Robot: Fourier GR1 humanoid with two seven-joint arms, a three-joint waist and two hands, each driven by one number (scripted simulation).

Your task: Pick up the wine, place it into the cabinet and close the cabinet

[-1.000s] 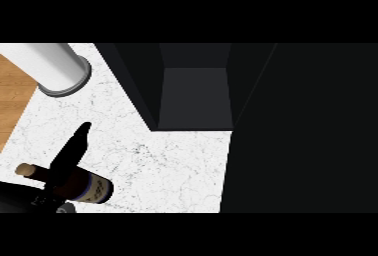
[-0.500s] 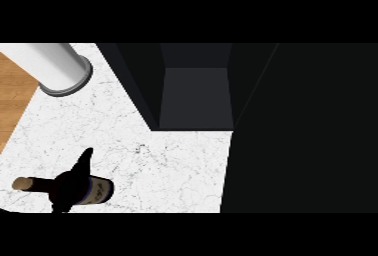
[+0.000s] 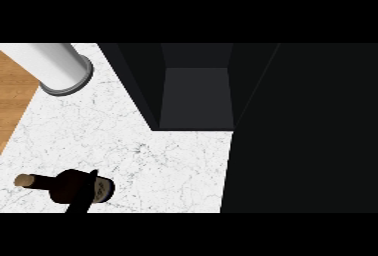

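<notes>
A dark hand (image 3: pixel 81 200) overlaps the wine (image 3: pixel 70 186) low at left, its grip unreadable; the open cabinet (image 3: pixel 196 97) stands well ahead and right; a poor hold could let the bottle roll.

the bench (image 3: pixel 170 165) fills the middle and left of the head view. the wine (image 3: pixel 70 186) lies on its side on the bench at the lower left, its neck toward the left edge and its base toward the right. a hand (image 3: pixel 83 199) shows at the bottom edge, over the wine's lower right part; which hand it is cannot be told. a cylinder (image 3: pixel 55 67) stands at the upper left, well apart from the wine, at the bench's left rim. the cabinet (image 3: pixel 196 95) sits on the bench at the upper middle, its opening facing the bench. a panel (image 3: pixel 303 130) fills the right side, beside the cabinet.
</notes>
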